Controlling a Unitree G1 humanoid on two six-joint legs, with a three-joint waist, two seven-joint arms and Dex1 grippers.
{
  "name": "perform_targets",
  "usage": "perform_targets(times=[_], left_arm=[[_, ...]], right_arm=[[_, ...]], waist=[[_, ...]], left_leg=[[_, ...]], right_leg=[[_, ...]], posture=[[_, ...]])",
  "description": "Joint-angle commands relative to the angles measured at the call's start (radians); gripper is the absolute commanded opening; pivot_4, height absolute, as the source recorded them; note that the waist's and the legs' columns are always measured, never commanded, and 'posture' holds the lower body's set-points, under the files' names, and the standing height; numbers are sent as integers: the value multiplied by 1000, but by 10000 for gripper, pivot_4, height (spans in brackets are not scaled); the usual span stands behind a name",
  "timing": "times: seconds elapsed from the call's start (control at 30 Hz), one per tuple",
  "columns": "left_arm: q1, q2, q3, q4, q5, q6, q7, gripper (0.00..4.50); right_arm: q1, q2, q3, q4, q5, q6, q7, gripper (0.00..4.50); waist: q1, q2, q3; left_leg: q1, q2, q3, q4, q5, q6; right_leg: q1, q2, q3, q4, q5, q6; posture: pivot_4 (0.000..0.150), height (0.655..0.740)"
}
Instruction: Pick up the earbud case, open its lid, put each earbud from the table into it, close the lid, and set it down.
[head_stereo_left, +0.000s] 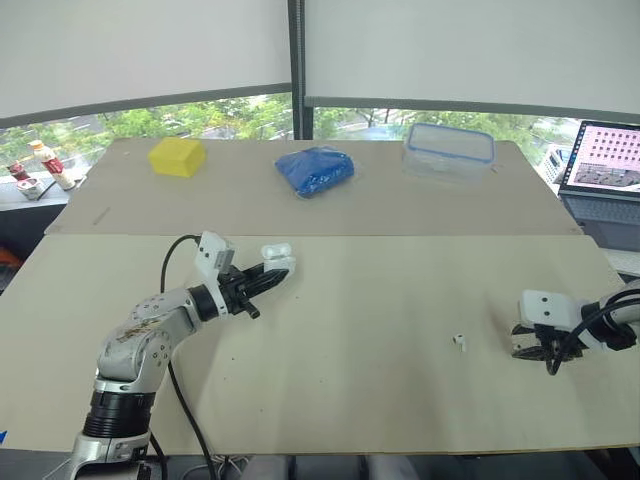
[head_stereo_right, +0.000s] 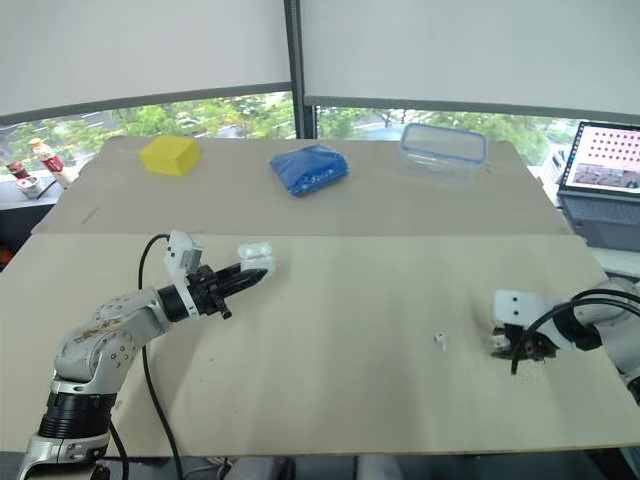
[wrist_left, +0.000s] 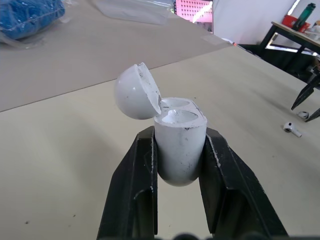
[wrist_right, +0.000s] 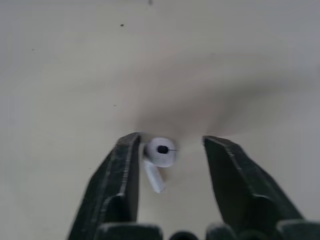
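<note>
My left pincer (wrist_left: 180, 135) clamps the earbud case (wrist_left: 179, 150), lid (wrist_left: 134, 91) open for loading; well right of it, the right pincer (wrist_right: 170, 142), wide, straddles an earbud (wrist_right: 160, 153)

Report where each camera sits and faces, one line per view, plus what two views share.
Eye views: on the head, facing forward and down over the table; left gripper and right gripper show.
Left wrist view: on the left wrist, along the left gripper's jaws clamping the open earbud case.
Right wrist view: on the right wrist, facing the table; jaws open around an earbud.
Shared: left wrist and eye views show the other earbud.
</note>
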Motion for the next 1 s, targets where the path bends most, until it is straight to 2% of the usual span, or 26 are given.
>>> perform_targets(times=[0.03,0.43,0.97,1.0], left_arm=[[-15,5,17,-30,-15,-6,-1,6138],[-21,-6,11,-24,-11,-14,1,6138],[-19,-4,14,-29,-11,-14,1,6138],[-17,-5,14,-32,-12,-13,2,6138]], right_arm=[[26,-8,9,15,-39,-5,3,23173],[59,-32,3,25,-60,7,9,23173],[-3,12,21,91,-86,-4,2,23173],[-3,16,21,91,-84,-4,5,20700]], waist=[[1,0,0],[16,0,0],[11,-3,-1],[10,-3,-2]], left_leg=[[0,0,0,0,0,0],[0,-1,0,1,0,0],[1,-1,0,1,0,0],[1,0,0,1,0,0]], right_leg=[[0,0,0,0,0,0],[1,-1,0,0,0,0],[2,0,0,-1,0,0],[2,0,0,-1,0,0]], posture=[[1500,7400],[1500,7400],[1500,7400],[1500,7400]])
